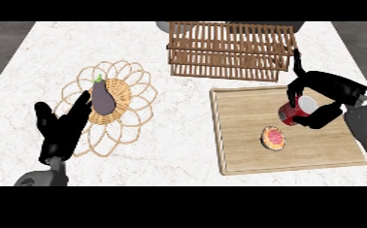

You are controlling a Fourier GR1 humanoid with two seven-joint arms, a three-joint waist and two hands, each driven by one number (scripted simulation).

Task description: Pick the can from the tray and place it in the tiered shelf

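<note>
Head view: right robot hand (320,106) curls round cylindrical red can (297,111) above flat wooden tray (243,139).

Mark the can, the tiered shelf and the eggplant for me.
can (307,104), head view: its white top.
tiered shelf (229,42), head view: slats of the upper tier.
eggplant (102,99), head view: middle of its purple body.

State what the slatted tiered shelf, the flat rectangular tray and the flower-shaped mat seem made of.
Slatted tiered shelf: brown wood, by its thin slats. Flat rectangular tray: pale wood, matte, faint grain. Flower-shaped mat: probably woven wicker or rattan, tan looped strands.
</note>
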